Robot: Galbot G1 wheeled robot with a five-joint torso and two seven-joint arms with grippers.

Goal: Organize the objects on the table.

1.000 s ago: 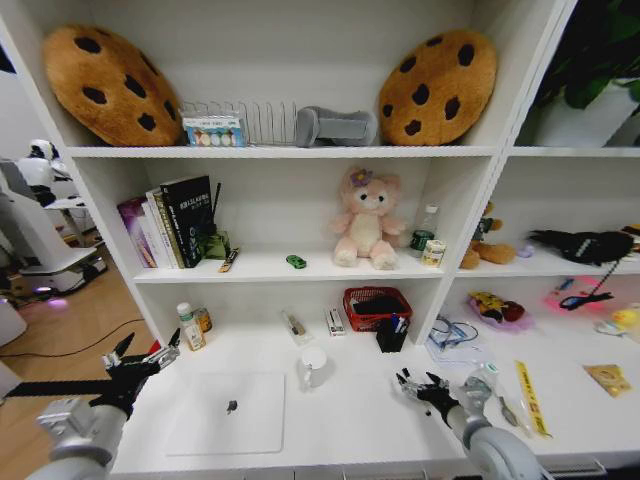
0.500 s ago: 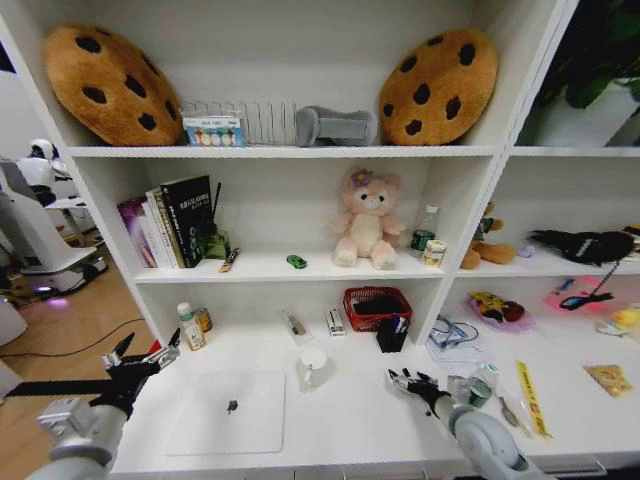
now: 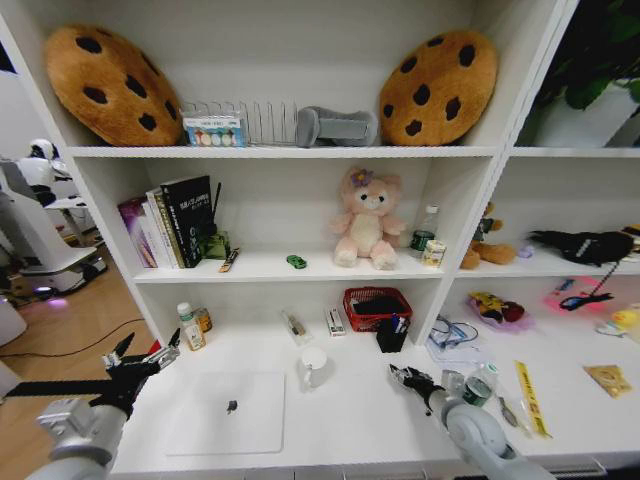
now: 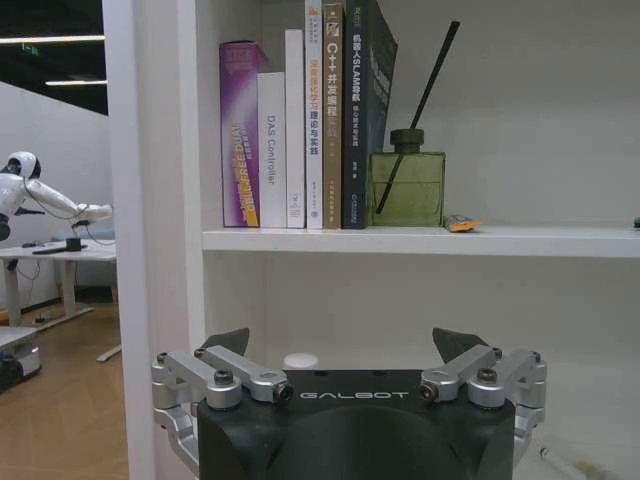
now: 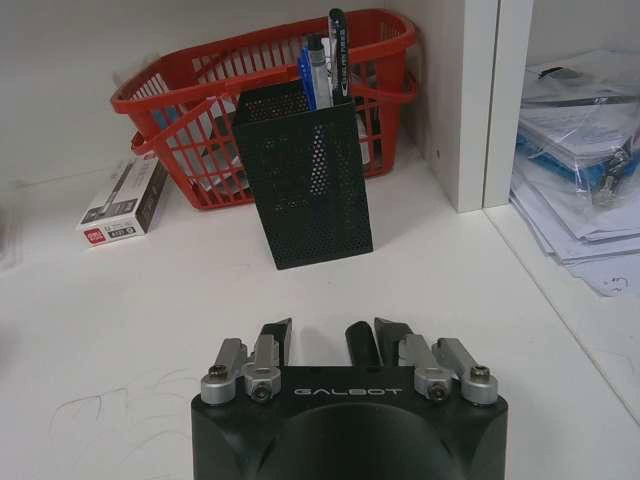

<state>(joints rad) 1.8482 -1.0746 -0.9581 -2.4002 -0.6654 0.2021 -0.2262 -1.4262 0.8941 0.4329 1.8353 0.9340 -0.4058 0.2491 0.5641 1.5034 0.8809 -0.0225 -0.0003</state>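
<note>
Slim silver laptop (image 3: 228, 412): lies shut and flat on the white tabletop (image 3: 350, 415), at its front left.
White mug (image 3: 313, 366): stands upright on the tabletop just right of the laptop's far corner.
Small white bottle with a white cap (image 3: 188, 327): upright at the back left of the tabletop, just beside a small amber jar (image 3: 204, 320).
Blue and black pens (image 5: 322, 62): stand upright in a black mesh pen holder (image 5: 310, 172), which sits directly in front of a red plastic basket (image 5: 180, 110); a small black-and-white box (image 5: 125, 200) lies beside the basket.
Tiny green toy car (image 3: 296, 261): on the lower shelf, left of the pink plush toy (image 3: 366, 220).
Right gripper (image 3: 410, 380): low over the tabletop, right of the mug, pointing at the pen holder; in the right wrist view (image 5: 335, 345) its fingers are about half open, holding nothing.
Left gripper (image 3: 140, 361): held in the air off the tabletop's left end; in the left wrist view (image 4: 345, 345) its fingers are spread wide and empty, facing the books (image 4: 305, 115) and a green glass diffuser bottle (image 4: 407, 183) on the shelf.
</note>
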